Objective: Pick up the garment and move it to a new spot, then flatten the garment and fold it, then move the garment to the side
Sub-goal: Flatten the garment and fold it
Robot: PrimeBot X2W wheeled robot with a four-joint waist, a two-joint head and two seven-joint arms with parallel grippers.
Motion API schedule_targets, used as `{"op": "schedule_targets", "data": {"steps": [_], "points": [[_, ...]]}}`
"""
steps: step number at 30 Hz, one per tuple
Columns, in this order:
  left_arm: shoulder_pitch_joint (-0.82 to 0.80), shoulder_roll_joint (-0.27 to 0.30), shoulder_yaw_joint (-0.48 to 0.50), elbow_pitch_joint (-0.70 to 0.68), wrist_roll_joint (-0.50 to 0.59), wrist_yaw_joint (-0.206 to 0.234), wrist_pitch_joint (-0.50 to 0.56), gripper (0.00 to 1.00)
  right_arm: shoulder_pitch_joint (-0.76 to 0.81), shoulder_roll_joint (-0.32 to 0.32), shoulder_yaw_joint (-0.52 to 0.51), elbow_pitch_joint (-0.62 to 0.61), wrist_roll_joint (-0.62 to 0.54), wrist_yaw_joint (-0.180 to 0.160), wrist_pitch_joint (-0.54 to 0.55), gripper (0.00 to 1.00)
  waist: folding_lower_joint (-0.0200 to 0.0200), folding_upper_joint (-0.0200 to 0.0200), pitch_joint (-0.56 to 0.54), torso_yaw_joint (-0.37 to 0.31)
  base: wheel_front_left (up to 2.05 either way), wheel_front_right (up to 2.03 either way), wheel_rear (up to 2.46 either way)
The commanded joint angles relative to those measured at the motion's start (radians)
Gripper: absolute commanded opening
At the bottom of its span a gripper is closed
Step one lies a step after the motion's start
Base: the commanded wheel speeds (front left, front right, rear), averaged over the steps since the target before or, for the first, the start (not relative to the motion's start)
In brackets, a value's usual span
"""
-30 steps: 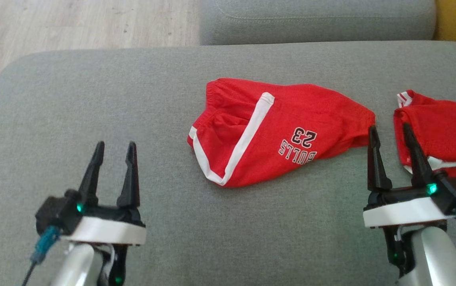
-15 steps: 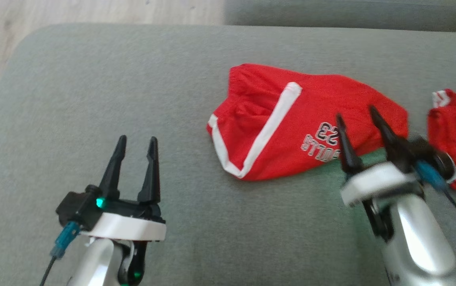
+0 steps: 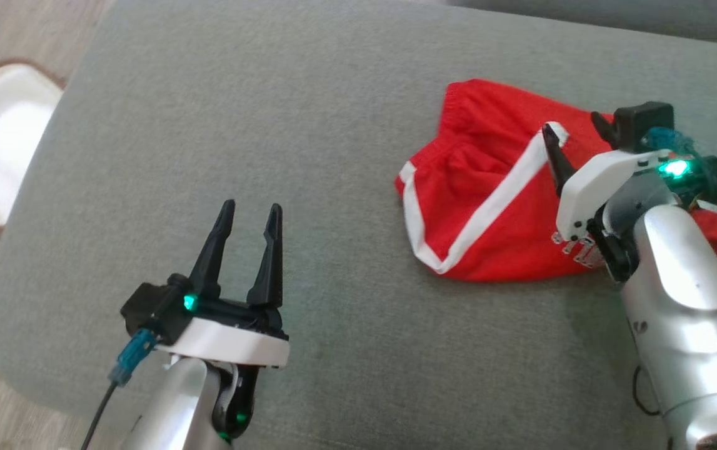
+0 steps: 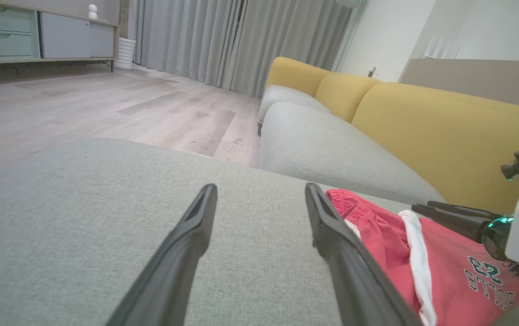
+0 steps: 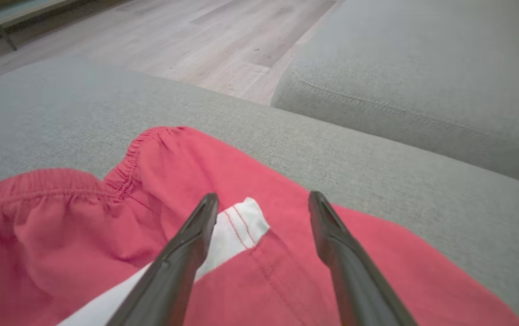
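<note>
Since the right gripper (image 3: 574,128) swung from three o'clock of the garment (image 3: 477,175) to over it, jaws wide and empty, pickup seems next; the left gripper (image 3: 252,206) idles, equally open.

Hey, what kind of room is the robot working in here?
Most likely a home living room: there's a yellow-backed sofa, long grey curtains and a pale wood-look floor.
</note>
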Motion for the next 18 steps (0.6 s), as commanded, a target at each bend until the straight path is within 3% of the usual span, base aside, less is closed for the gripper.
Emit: {"op": "schedule_targets", "data": {"steps": [1, 10, 11, 12, 13, 18], "points": [[-0.040, 0.004, 0.028, -0.025, 0.005, -0.002, -0.008, 1.00, -0.039, 0.003, 0.026, -0.004, 0.006, -0.001, 0.004, 1.00, -0.0001, 0.0000, 0.015, 0.020, 0.00, 0.00, 0.00], [-0.050, 0.000, 0.028, -0.014, 0.011, -0.005, -0.008, 1.00, -0.103, -0.007, 0.082, 0.123, 0.063, -0.001, 0.014, 1.00, -0.0001, 0.0000, 0.021, 0.023, 0.00, 0.00, 0.00], [-0.051, -0.001, 0.027, -0.014, 0.010, -0.005, -0.008, 1.00, -0.108, -0.006, 0.088, 0.133, 0.073, -0.001, 0.015, 0.67, -0.0001, 0.0000, 0.021, 0.022, 0.00, 0.00, 0.00], [-0.052, -0.001, 0.026, -0.014, 0.009, -0.006, -0.008, 1.00, -0.113, -0.005, 0.094, 0.142, 0.083, -0.001, 0.016, 0.24, -0.0001, 0.0000, 0.021, 0.020, 0.00, 0.00, 0.00], [-0.054, -0.001, 0.025, -0.014, 0.010, -0.006, -0.008, 1.00, -0.117, -0.004, 0.101, 0.151, 0.095, -0.001, 0.017, 0.00, -0.0001, 0.0000, 0.021, 0.018, 0.00, 0.00, 0.00], [-0.059, -0.001, 0.009, -0.007, 0.017, -0.006, -0.008, 1.00, -0.135, -0.008, 0.121, 0.180, 0.137, -0.001, -0.007, 0.00, -0.0001, 0.0000, 0.018, 0.006, 0.00, 0.00, 0.00]]}}
